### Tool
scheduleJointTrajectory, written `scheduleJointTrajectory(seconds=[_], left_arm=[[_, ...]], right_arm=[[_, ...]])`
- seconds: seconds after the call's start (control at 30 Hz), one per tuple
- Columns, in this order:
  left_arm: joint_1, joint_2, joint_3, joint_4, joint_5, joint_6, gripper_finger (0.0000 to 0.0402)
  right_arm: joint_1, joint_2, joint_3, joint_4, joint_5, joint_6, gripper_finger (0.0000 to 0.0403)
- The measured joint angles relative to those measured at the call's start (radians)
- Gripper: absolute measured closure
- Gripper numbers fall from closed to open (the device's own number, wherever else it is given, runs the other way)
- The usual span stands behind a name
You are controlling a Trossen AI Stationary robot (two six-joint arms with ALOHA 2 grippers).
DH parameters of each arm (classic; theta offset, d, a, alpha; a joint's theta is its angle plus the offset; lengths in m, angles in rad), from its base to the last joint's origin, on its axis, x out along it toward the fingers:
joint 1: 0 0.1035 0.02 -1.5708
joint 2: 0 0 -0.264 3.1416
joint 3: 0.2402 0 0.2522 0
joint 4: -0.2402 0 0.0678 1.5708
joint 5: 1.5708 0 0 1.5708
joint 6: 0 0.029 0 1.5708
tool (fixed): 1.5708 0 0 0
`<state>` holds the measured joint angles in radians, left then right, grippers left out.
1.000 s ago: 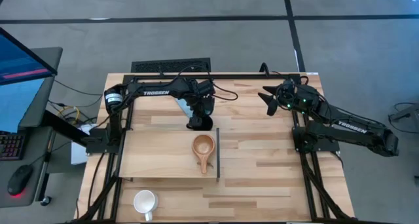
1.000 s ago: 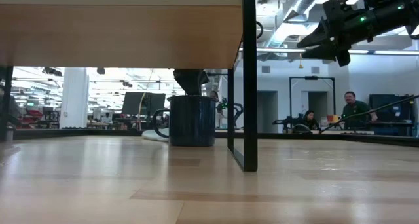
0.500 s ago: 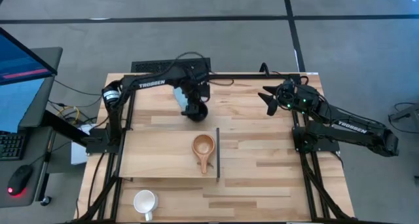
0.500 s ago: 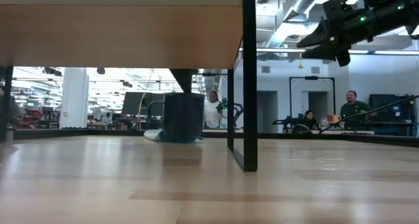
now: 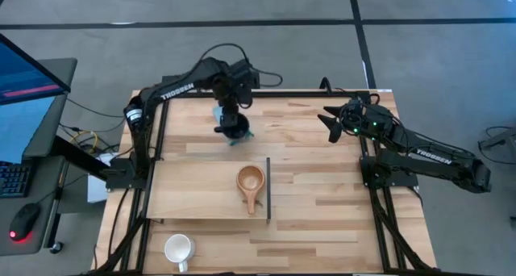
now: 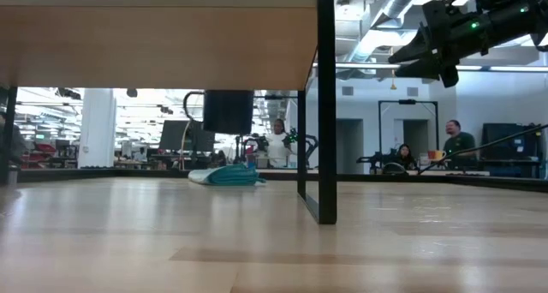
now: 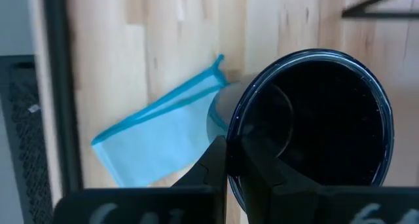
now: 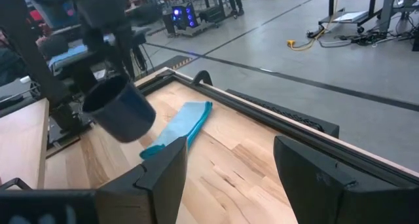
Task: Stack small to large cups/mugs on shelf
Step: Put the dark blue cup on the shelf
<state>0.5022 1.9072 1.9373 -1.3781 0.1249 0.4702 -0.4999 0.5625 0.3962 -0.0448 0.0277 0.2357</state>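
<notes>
Item, black mug (image 5: 235, 127): where I had it standing on the table (image 5: 322, 171) by the shelf (image 5: 193, 191) a second ago, my left gripper (image 5: 228, 123) now has it lifted clear over the blue cloth (image 6: 224, 176), fingers pinched on the rim, mug slightly tilted, long axis near vertical, mouth upward; I judge it ready to carry to the shelf. Item, wooden cup (image 5: 250, 181): on the shelf, handle pointing toward the near edge; white mug (image 5: 178, 248) waits off-shelf. Item, right gripper (image 5: 332, 123): parked high, fingers spread, empty.
</notes>
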Motion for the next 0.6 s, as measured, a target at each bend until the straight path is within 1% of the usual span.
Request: scheduleJointTrajectory(seconds=[0.13, 0.3, 0.47, 0.6], left_arm=[[0.012, 0.0, 0.08, -0.058, 0.0, -0.079, 0.0397], [0.01, 0.0, 0.207, -0.208, -0.014, -0.156, 0.0397], [0.012, -0.048, 0.308, -0.195, -0.027, -0.294, 0.0397], [0.004, -0.107, 0.349, -0.193, -0.037, -0.41, 0.0397]], right_arm=[[0.0, 0.0, 0.0, 0.0, 0.0, 0.0, 0.0154], [0.0, 0.0, 0.0, 0.0, 0.0, 0.0, 0.0154], [-0.001, 0.0, 0.0, 0.0, 0.0, -0.001, 0.0154], [0.0, 0.0, 0.0, 0.0, 0.0, -0.001, 0.0154]])
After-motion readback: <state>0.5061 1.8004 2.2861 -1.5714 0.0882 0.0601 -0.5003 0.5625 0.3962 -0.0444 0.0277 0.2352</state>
